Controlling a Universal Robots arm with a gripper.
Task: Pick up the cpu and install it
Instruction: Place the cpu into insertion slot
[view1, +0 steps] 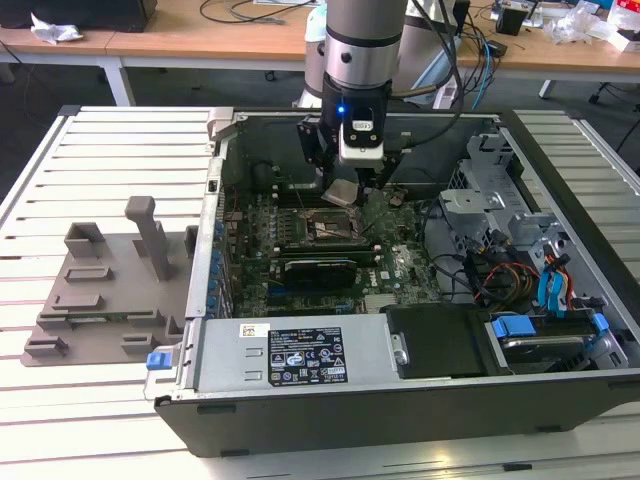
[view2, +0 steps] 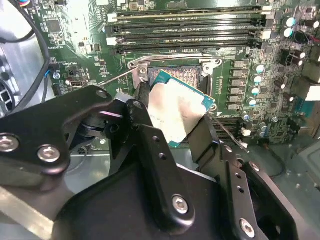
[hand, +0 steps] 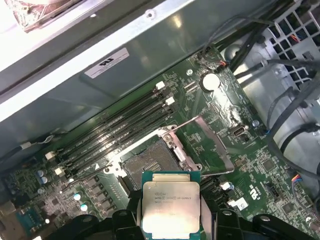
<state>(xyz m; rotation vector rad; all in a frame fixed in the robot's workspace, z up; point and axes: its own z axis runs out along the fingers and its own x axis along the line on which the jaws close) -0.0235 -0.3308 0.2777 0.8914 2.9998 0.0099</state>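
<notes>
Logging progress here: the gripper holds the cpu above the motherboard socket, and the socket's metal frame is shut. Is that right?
Not quite. The gripper does hold the cpu above the motherboard socket, but the metal frame is swung open, with the socket bare, as the first wrist view shows.

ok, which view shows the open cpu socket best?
First wrist view: the socket is mostly bare, frame swung open, the held cpu overlapping one edge. In the second wrist view the cpu hides most of it. The exterior view shows it as a dark square below the hand.
</notes>
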